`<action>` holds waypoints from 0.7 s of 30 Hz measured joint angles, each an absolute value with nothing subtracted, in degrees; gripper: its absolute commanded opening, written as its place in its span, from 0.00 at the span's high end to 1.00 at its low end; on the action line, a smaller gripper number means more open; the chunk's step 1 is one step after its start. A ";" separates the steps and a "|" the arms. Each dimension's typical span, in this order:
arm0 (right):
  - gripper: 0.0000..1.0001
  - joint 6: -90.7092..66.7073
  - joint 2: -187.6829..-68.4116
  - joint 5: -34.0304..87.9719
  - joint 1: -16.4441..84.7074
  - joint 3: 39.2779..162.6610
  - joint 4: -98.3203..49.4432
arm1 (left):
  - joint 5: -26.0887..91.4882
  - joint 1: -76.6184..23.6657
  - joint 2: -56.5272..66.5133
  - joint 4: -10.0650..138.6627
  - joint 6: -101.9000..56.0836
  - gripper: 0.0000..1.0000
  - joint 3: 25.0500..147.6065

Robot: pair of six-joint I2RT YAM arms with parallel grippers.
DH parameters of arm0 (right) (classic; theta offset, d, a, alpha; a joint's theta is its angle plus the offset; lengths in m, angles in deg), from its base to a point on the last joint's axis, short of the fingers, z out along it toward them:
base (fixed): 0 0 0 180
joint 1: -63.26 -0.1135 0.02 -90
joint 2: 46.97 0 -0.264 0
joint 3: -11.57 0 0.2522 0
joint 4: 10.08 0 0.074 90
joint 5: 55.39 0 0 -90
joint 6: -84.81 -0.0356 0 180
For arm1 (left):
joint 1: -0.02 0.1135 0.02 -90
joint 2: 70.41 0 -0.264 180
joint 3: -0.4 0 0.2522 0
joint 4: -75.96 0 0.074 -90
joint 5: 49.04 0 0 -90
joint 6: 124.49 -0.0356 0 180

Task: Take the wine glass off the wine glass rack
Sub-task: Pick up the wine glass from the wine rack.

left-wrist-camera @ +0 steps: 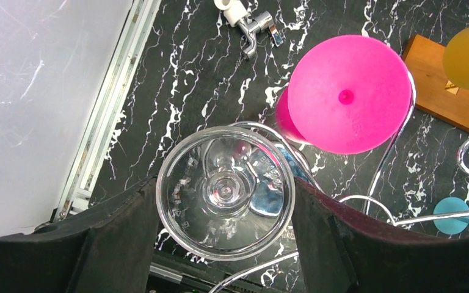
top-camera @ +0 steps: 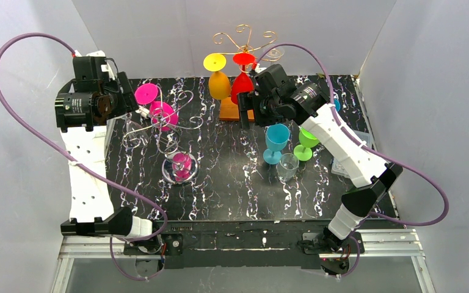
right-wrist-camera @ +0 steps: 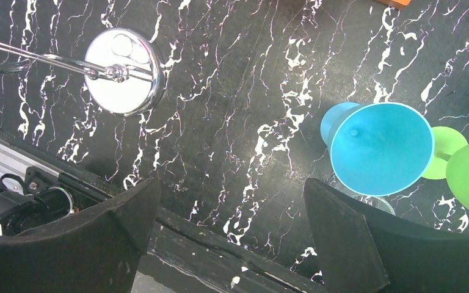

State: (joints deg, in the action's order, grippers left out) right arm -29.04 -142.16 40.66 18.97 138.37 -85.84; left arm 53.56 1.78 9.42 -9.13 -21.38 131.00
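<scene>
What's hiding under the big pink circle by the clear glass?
A pink bowl peeks out at its left edge. The circle, really that bowl's foot, hides everything else below it.

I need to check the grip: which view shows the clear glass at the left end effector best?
Left wrist: the clear glass fills the gap between both fingers. Top external shows only faint glints; right wrist misses it.

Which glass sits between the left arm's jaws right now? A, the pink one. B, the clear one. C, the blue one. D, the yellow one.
B: in the left wrist view the clear glass fills the gap between the jaws with its foot; the pink glass is outside them.
</scene>
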 measured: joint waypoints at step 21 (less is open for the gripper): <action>0.04 -29.02 -142.16 40.68 18.97 138.39 -85.86 | 52.67 0.03 15.98 -8.44 -21.25 0.69 135.94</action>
